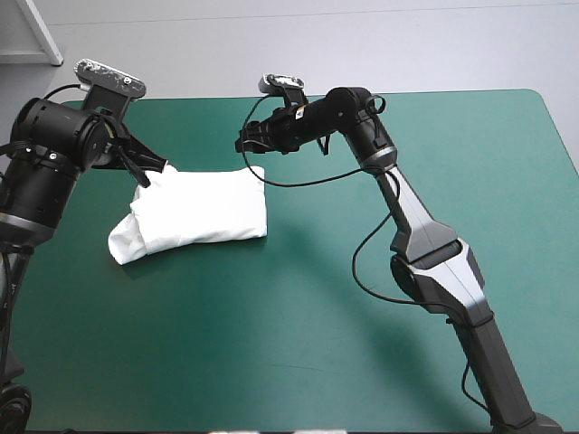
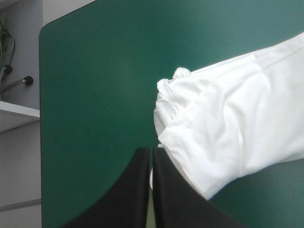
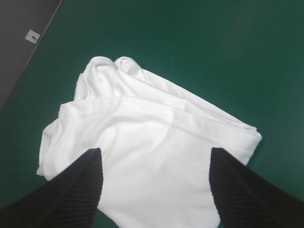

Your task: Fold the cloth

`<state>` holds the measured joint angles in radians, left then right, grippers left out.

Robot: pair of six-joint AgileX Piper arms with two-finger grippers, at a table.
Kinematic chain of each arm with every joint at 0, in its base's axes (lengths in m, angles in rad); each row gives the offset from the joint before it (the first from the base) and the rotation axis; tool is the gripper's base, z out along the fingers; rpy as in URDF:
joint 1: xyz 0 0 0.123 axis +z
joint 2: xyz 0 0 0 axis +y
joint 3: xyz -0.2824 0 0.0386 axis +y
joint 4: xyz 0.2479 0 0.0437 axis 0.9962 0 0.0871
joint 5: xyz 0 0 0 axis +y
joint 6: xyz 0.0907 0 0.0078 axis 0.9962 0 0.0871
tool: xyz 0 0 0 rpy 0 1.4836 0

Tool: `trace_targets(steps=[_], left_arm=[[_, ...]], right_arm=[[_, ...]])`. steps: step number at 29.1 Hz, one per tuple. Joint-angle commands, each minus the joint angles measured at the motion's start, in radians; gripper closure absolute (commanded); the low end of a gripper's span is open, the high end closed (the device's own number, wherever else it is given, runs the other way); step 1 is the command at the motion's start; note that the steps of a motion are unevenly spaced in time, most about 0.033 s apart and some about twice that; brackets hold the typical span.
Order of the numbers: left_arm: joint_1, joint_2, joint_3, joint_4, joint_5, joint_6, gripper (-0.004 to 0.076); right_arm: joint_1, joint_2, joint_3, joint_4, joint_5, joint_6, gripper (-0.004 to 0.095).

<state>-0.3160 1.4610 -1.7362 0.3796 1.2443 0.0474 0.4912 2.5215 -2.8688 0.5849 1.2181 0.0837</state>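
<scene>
The white T-shirt point(image 1: 204, 212) lies as a folded bundle on the left half of the teal-green cover, one end rumpled toward the near left. My left gripper point(image 1: 154, 170) sits at the bundle's far left corner, its black fingers all but shut with nothing between them. The T-shirt point(image 2: 237, 123) spreads beside those fingers. My right gripper point(image 1: 244, 143) hovers well above the bundle's far right corner, open. In its own view the right gripper point(image 3: 154, 161) stands wide over the T-shirt point(image 3: 142, 137), nothing pinched.
Bare teal-green cover point(image 1: 407, 362) stretches to the right and near side of the bundle. The table's far edge point(image 1: 208, 98) runs close behind both grippers. A rounded table corner point(image 2: 45, 31) shows ahead of the left gripper.
</scene>
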Motion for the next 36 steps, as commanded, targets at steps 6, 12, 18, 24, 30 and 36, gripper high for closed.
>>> trace_targets(steps=[6, 12, 18, 24, 30, 36], left_arm=[[-0.004, -0.038, -0.021, 0.004, 0.040, -0.014, 0.0705], [-0.004, -0.038, -0.021, -0.002, 0.040, -0.014, 0.0705], [-0.004, -0.038, -0.021, -0.024, 0.040, -0.014, 0.0705], [-0.004, -0.040, -0.021, -0.026, 0.040, -0.014, 0.0705], [-0.004, -0.040, -0.021, -0.026, 0.040, -0.008, 0.0705], [-0.004, -0.040, -0.021, -0.026, 0.040, -0.001, 0.0705]], right_arm=[[0.026, -0.097, 0.201, 0.035, -0.038, 0.015, 0.0305], [0.077, -0.097, 0.279, -0.078, -0.038, 0.011, 0.0305], [0.116, -0.087, 0.280, -0.137, -0.038, 0.018, 0.0305], [0.135, -0.056, 0.280, -0.143, -0.038, 0.019, 0.0492], [0.136, -0.048, 0.277, -0.164, -0.038, -0.020, 0.0917], [0.117, -0.060, 0.268, -0.225, -0.038, -0.025, 0.0925]])
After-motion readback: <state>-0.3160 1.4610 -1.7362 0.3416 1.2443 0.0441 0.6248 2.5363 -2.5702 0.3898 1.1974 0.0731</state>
